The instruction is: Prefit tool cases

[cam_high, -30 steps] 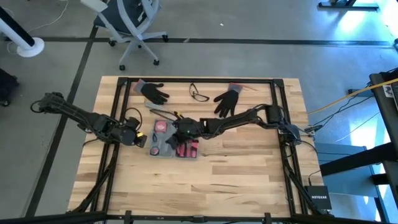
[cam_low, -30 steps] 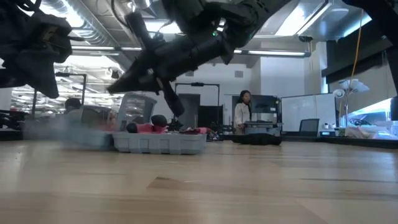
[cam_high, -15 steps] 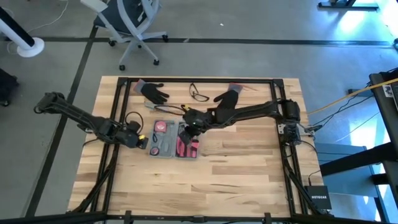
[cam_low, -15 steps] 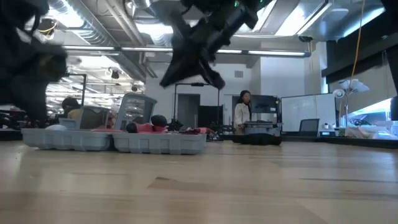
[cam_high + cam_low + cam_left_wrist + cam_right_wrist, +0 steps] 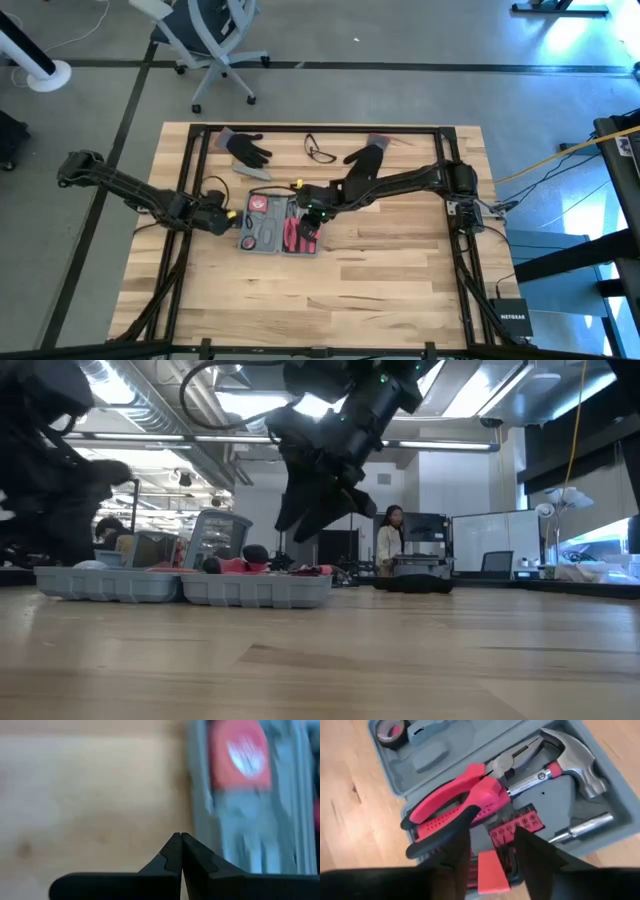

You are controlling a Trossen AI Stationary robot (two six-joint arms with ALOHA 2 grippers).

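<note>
The blue-grey tool case [image 5: 278, 232] lies open and flat on the wooden table, both halves [image 5: 185, 586] resting on their backs. Its recesses hold pink pliers [image 5: 452, 810], a hammer [image 5: 570, 757], a row of bits [image 5: 512, 827] and a red tape measure [image 5: 259, 204]. My right gripper [image 5: 492, 855] hangs open above the right half [image 5: 312, 214], pointing steeply down, with nothing between its fingers. My left gripper [image 5: 181, 841] is shut and low over bare wood just left of the case's left edge [image 5: 228, 222].
Two black gloves [image 5: 246, 148] [image 5: 365, 160], a pair of glasses [image 5: 320, 152] and a slim grey bar [image 5: 255, 172] lie along the far side. The near half of the table [image 5: 330, 290] is bare wood. A person [image 5: 387, 545] stands in the room beyond.
My right gripper has moved sideways over the case's right half, tipped more steeply downward and opened. My left gripper has sunk toward the table beside the case. The case's left half has settled flat on the table.
</note>
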